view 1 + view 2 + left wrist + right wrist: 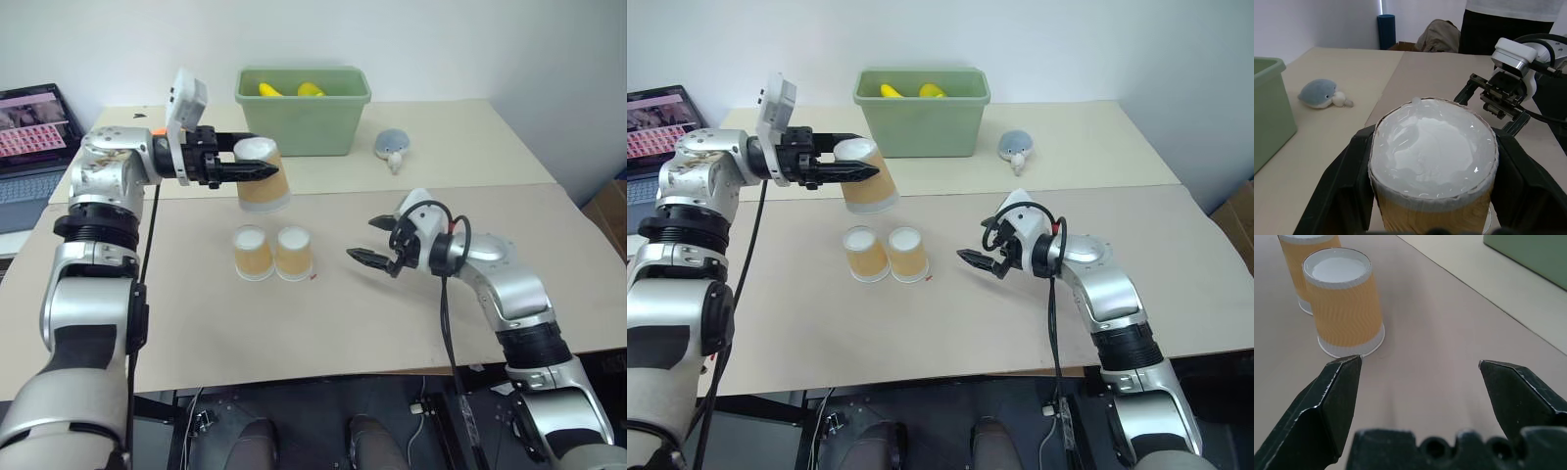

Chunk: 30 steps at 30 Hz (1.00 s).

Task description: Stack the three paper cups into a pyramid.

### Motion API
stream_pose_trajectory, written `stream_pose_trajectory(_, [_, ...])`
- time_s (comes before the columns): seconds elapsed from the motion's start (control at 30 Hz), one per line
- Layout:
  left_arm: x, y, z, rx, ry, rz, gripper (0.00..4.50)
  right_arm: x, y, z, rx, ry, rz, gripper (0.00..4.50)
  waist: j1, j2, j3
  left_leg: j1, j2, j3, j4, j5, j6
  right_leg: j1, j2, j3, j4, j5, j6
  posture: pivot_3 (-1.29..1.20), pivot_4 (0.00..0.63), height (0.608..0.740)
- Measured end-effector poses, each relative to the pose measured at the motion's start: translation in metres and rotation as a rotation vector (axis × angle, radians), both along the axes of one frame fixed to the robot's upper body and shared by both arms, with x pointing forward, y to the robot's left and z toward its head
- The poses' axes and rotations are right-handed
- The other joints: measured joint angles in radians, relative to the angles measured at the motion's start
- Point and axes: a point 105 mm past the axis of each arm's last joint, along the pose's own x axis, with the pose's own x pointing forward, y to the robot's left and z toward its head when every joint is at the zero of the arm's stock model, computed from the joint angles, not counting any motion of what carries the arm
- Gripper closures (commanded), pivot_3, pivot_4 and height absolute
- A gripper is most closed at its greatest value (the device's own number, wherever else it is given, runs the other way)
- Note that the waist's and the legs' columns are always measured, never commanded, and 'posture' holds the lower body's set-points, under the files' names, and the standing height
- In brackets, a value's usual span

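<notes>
Laptop (pixel 29 137): sat open at the far left edge, its screen lit.
Left claw (pixel 263 171): was clamped on a paper cup, one black finger (pixel 1337 196) on each side, pointing across toward the right.
Held cup (pixel 265 178): hung upside down in the air, white base up, above and slightly behind the other two cups and clear of them.
Left standing cup (pixel 253 253): stood upside down on the counter (pixel 343 323), near its middle.
Right standing cup (pixel 293 253): stood upside down just beside the first, the pair side by side; whether their rims touched could not be told.
Pyramid: had only its bottom row in place, with nothing on top.
Green bin (pixel 303 110): stood at the back of the counter, behind the cups, with yellow items (pixel 290 90) inside.
Plush toy (pixel 394 147): a small blue-grey figure lay to the right of the bin.
Right claw (pixel 374 241): was spread wide and empty, low over the counter, to the right of the standing cups and apart from them.
</notes>
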Motion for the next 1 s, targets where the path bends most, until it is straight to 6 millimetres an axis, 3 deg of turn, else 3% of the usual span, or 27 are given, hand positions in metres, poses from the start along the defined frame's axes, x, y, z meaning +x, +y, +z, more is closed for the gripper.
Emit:
stream_pose_trajectory(0.17, [-0.002, -0.009, -0.009, 0.030, 0.020, -0.048, 1.95, 0.001, -0.001, -0.001, -0.002, -0.002, -0.013, 0.00, 0.000, 0.000, 0.000, -0.007, 0.000, 0.000, 0.006, 0.000, 0.000, -0.008, 0.000, 0.000, 0.006, 0.000, 0.000, 0.00, 0.150, 0.732])
stream_pose_trajectory(0.7, [-0.004, -0.004, -0.040, 0.079, 0.072, -0.051, 1.95, 0.001, -0.003, 0.001, 0.001, -0.006, -0.015, 0.00, 0.000, 0.000, 0.000, -0.007, 0.000, 0.000, 0.006, 0.000, 0.000, -0.008, 0.000, 0.000, 0.007, 0.000, 0.000, 0.00, 0.150, 0.732])
stream_pose_trajectory(1.0, [-0.004, -0.005, -0.040, 0.084, 0.056, -0.052, 1.95, 0.001, -0.002, 0.001, 0.000, -0.002, -0.003, 0.00, 0.001, 0.000, 0.000, -0.007, 0.000, 0.000, 0.006, 0.000, 0.000, -0.007, 0.000, 0.000, 0.007, 0.000, 0.000, 0.00, 0.150, 0.732])
